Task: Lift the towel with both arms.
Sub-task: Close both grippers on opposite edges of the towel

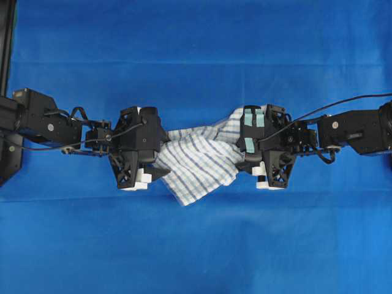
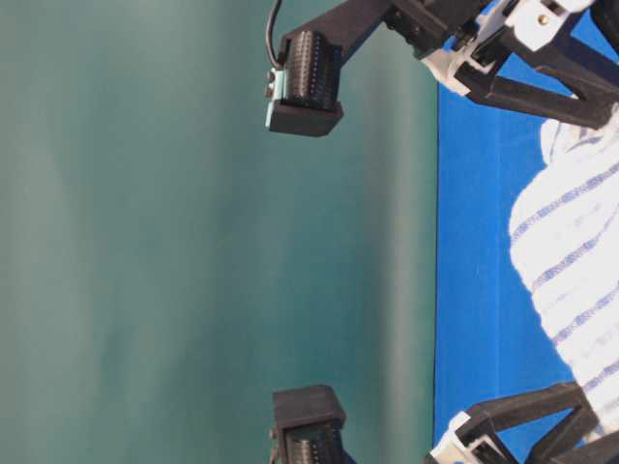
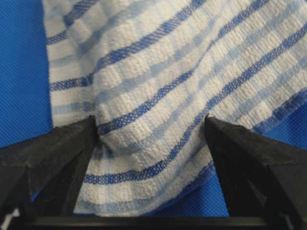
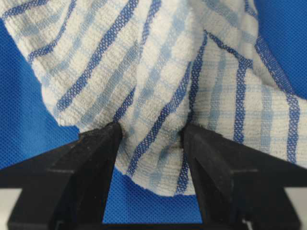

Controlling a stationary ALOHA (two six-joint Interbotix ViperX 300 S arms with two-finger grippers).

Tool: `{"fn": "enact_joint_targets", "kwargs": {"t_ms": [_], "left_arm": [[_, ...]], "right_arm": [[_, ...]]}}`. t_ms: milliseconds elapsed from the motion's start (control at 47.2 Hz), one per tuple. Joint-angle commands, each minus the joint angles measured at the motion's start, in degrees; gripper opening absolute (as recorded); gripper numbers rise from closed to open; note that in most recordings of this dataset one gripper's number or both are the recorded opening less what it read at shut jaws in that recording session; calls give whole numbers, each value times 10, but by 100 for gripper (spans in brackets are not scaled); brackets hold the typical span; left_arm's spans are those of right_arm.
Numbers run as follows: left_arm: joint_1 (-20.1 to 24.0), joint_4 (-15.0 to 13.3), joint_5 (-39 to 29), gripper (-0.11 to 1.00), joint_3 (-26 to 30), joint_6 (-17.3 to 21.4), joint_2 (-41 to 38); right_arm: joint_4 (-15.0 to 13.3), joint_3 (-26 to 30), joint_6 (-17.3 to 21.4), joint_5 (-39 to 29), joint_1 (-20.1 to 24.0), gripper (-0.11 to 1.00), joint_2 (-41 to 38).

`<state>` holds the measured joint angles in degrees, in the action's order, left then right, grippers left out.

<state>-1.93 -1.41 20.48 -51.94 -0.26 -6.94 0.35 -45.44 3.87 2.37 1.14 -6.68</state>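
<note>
Your two arms reach in from opposite side edges of the blue bench (image 1: 196, 245) and meet over its middle, both stretched nearly straight along one line with wrists level. The towel (image 1: 199, 159), white with blue and grey checks, lies bunched on the bench between them, one corner trailing toward the near edge.

Your left pincer (image 3: 151, 132) points at the towel's left end. Its fingers (image 3: 57, 153) stand wide apart with a fold of cloth lying between them; the left finger touches the cloth, the right one sits just beside it, and nothing is clamped.

Your right pincer (image 4: 151, 132) faces the towel's other end. Its fingers (image 4: 93, 158) are spread too, though the gap looks narrower, and a bunched ridge of towel fills it, brushing both inner faces. You cannot tell whether the cloth is off the bench at any point.
</note>
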Motion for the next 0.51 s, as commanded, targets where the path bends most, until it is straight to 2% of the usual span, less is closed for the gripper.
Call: {"fn": "enact_joint_targets", "kwargs": {"t_ms": [0, 64, 127, 191, 318, 402, 487], "left_arm": [[-2, -1, 4, 84, 9, -1, 7], [-2, -1, 3, 81, 10, 0, 6], [-3, -1, -1, 72, 11, -1, 7], [-2, -1, -5, 58, 13, -1, 7], [-2, -2, -16, 20, 19, -2, 14], [-2, -3, -28, 4, 25, -3, 29], [-2, -3, -49, 4, 33, -2, 56]], "right_arm": [[2, 7, 1, 3, 3, 60, 4], [2, 8, 1, 3, 3, 58, 4], [2, 10, 1, 2, 3, 55, 4], [2, 13, 1, 0, 3, 42, 5], [2, 20, 1, -8, 3, 10, 18], [2, 24, 1, -12, 3, 9, 33], [2, 28, 2, -20, 3, 9, 54]]}}
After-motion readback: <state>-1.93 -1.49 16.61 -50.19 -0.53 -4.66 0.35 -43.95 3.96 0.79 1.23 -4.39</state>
